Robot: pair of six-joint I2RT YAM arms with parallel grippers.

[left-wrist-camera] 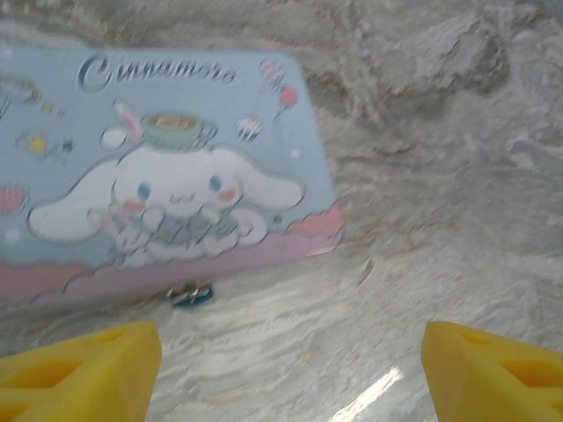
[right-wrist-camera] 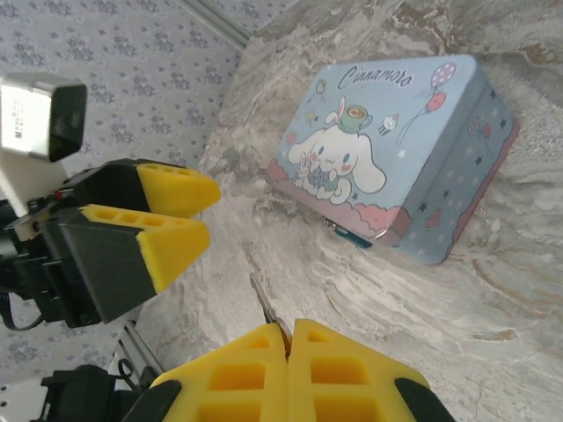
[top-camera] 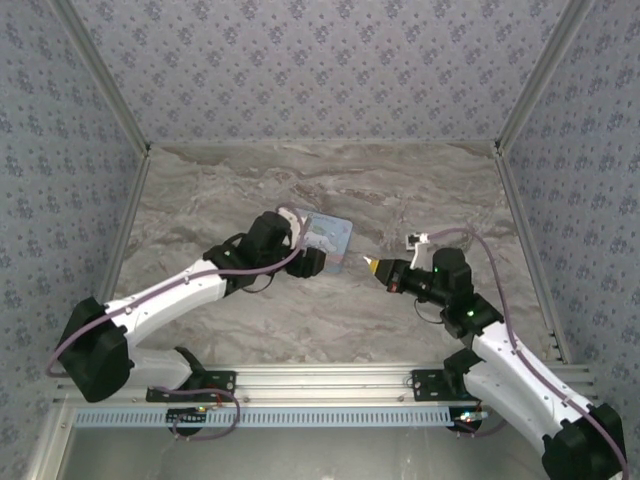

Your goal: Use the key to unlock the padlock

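Note:
The padlock (left-wrist-camera: 192,296), tiny and blue-teal, hangs from the clasp on the near side of the pale-blue cartoon tin (left-wrist-camera: 167,167). My left gripper (left-wrist-camera: 290,378) is open just in front of it, its yellow fingers (left-wrist-camera: 79,369) wide apart with nothing between them. In the right wrist view the padlock (right-wrist-camera: 352,236) hangs just under the lid edge of the tin (right-wrist-camera: 396,149). My right gripper (right-wrist-camera: 288,327) is shut on the key (right-wrist-camera: 264,303), whose slim blade sticks out from the fingertips toward the tin. The left gripper (right-wrist-camera: 211,211) stands open to its left.
From above, the tin (top-camera: 332,238) lies mid-table, with the left gripper (top-camera: 316,262) at its near edge and the right gripper (top-camera: 370,264) a short way to its right. Patterned walls enclose the marble table (top-camera: 250,190) on three sides.

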